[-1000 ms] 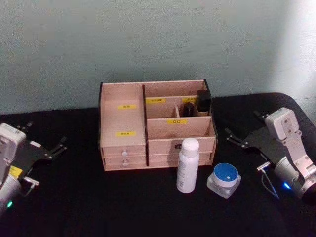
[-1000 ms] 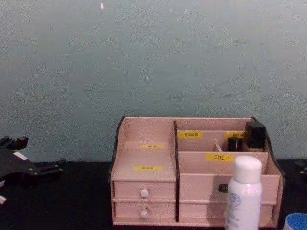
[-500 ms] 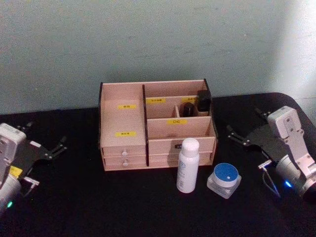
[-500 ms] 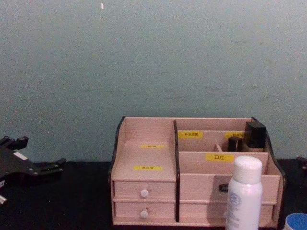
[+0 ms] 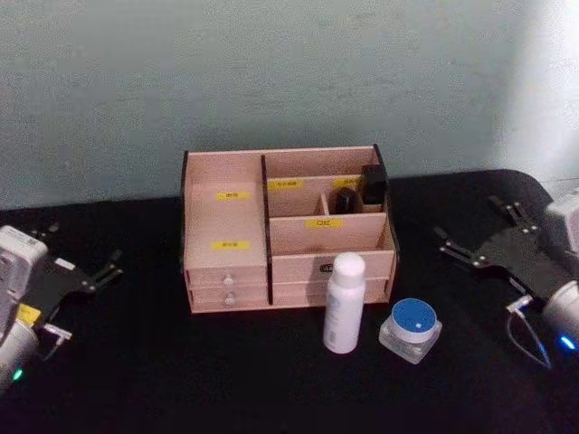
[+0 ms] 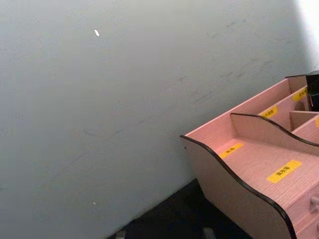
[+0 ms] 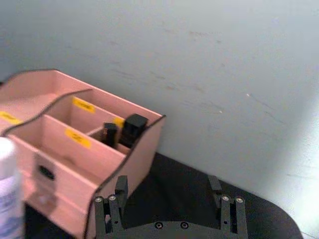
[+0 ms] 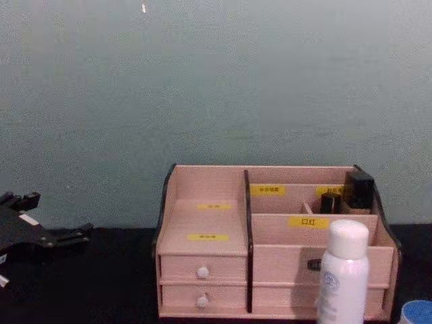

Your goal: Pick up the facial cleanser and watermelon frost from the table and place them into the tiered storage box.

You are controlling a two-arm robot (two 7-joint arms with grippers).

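Note:
The facial cleanser point(image 5: 343, 303), a tall white bottle, stands upright on the black table just in front of the tiered storage box point(image 5: 308, 267); it also shows in the chest view point(image 8: 343, 273) and the right wrist view point(image 7: 7, 199). To its right sits the watermelon frost point(image 5: 412, 328), a squat clear jar with a blue lid point(image 8: 416, 312). My right gripper point(image 5: 466, 217) hovers open to the right of the jar and the box, empty point(image 7: 167, 184). At the table's far left my left gripper point(image 5: 83, 246) is open and empty point(image 8: 57, 214).
Two small black containers point(image 5: 373, 181) stand in the box's back right compartments point(image 7: 130, 128). The box point(image 8: 202, 216) has two white-knobbed drawers at lower left point(image 6: 249, 164). A pale wall rises close behind it. The table's curved right edge lies near my right arm.
My right gripper has drawn back to the right, away from the box and the jar. The left gripper, bottle, jar and box have not moved.

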